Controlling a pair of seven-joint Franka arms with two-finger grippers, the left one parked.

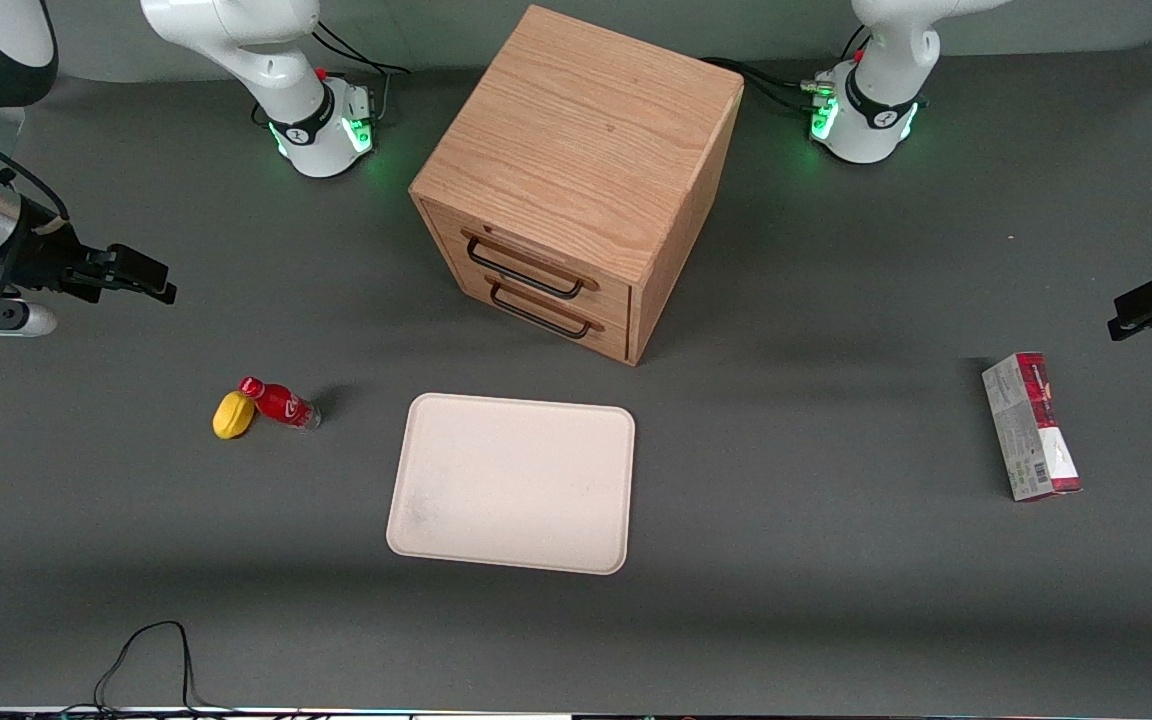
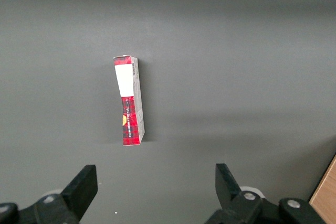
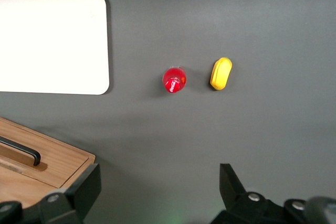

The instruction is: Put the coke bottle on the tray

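The bottle (image 1: pixel 279 402) stands on the table, apart from the tray (image 1: pixel 513 482) toward the working arm's end, with a lemon (image 1: pixel 233 414) just beside it. Come straight down over the red cap and set your fingers so they don't nudge the lemon. Your gripper (image 3: pixel 157 182) hangs open and empty, well above the table and farther from the front camera than the bottle.
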